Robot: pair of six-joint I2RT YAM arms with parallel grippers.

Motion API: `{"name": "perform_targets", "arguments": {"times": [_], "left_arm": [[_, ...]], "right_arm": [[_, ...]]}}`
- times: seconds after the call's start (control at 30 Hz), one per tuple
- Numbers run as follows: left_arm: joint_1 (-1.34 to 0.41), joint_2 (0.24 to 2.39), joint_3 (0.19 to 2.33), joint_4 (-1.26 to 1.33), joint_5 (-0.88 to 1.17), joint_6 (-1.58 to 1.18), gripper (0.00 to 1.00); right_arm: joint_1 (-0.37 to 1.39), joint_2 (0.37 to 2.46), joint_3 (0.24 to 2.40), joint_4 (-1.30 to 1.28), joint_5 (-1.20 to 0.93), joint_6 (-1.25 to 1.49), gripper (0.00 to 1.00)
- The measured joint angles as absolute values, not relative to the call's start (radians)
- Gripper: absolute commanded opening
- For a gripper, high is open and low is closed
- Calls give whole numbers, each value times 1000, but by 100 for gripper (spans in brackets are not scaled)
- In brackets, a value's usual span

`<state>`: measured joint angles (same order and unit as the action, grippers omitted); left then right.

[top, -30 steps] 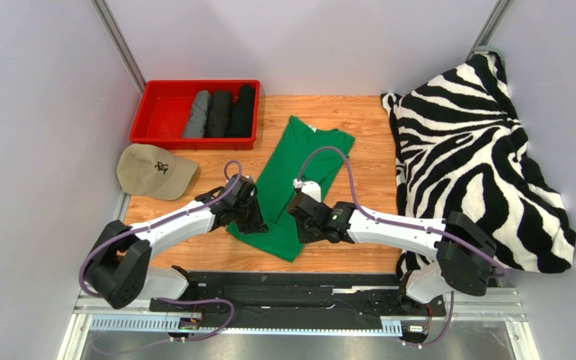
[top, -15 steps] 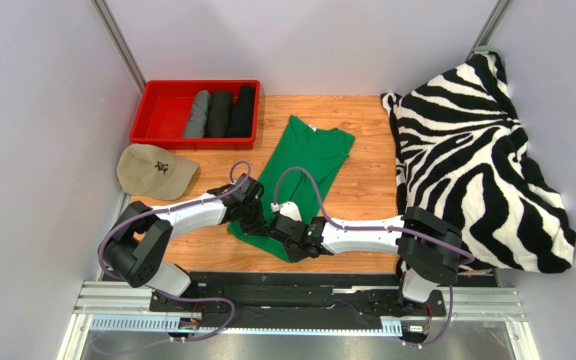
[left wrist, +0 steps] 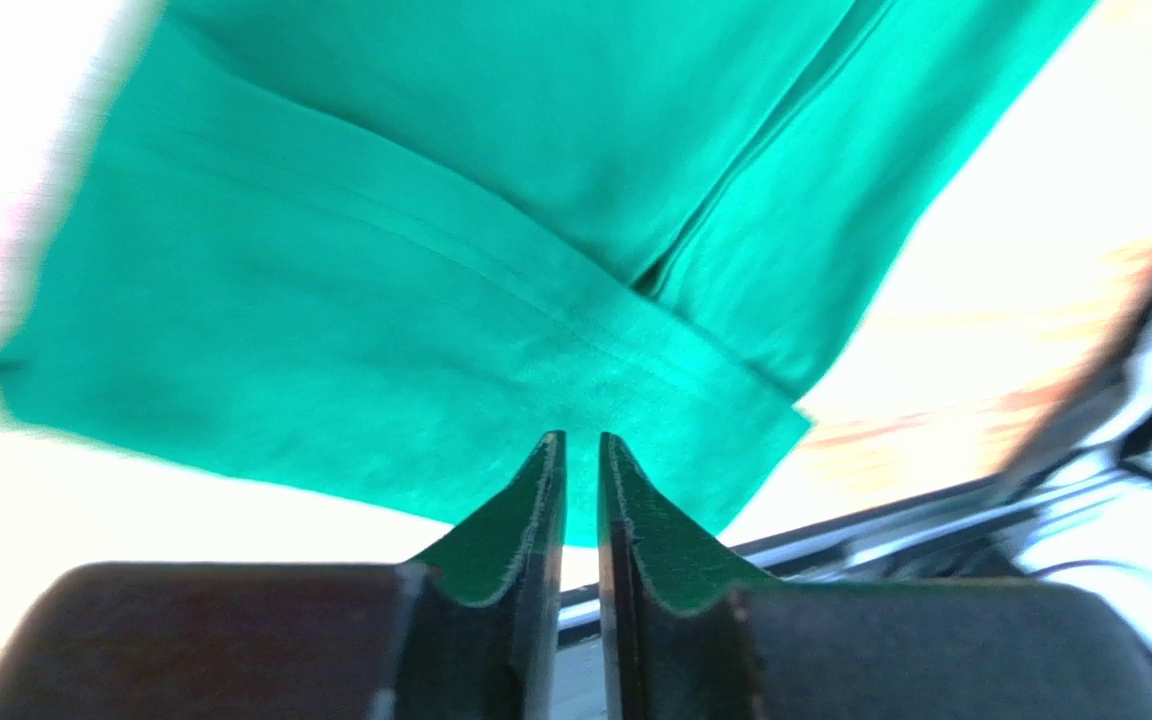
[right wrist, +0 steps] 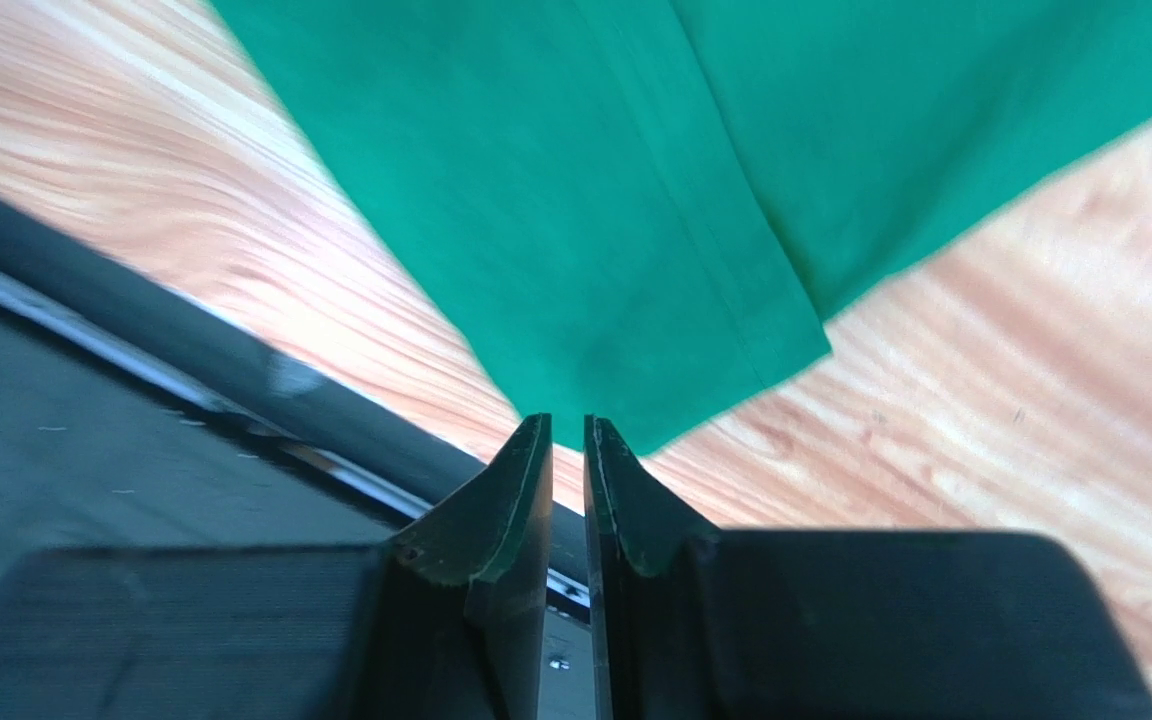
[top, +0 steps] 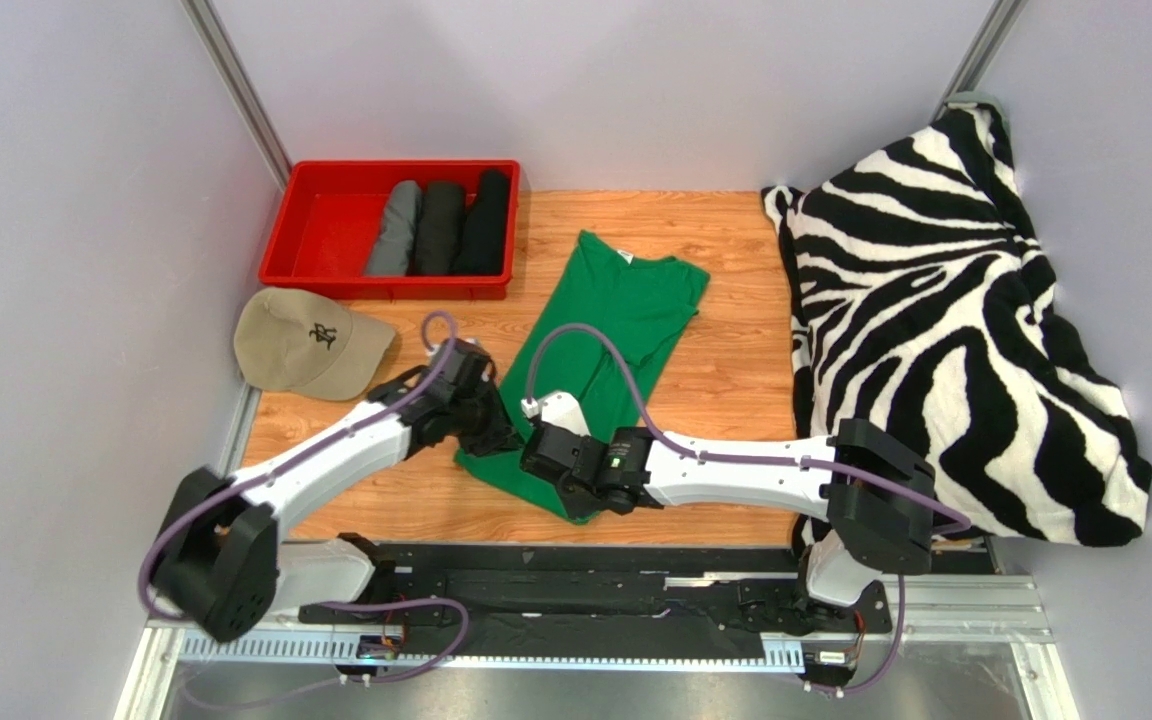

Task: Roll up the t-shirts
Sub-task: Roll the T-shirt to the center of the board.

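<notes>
The green t-shirt [top: 612, 308] lies on our desk [top: 732, 383], long axis from upper centre to lower centre, its hem just ahead of our left jaws and right jaws, both barely open, empty.

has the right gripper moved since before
Yes: the right gripper slid left along the hem of the bright green cloth t-shirt, judged against the red plastic tray.
</notes>
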<state>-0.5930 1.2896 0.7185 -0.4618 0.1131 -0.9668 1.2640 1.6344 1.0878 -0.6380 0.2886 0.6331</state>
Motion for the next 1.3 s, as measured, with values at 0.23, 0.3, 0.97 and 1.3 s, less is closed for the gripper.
{"name": "perform_targets", "arguments": {"times": [0.23, 0.3, 0.97, 1.3], "left_arm": [[-427, 983, 555, -527, 76, -1025, 36], [-396, 949, 510, -543, 78, -1044, 37], [-299, 1002, 420, -488, 51, -1071, 44], [-299, 1094, 468, -489, 5, -1068, 39]], "right_arm": [[1277, 1700, 1248, -628, 313, 525, 17], [1279, 1749, 1286, -616, 317, 496, 17], [1269, 1900, 1295, -550, 308, 426, 17], [1285, 1749, 1272, -568, 331, 410, 35]]}}
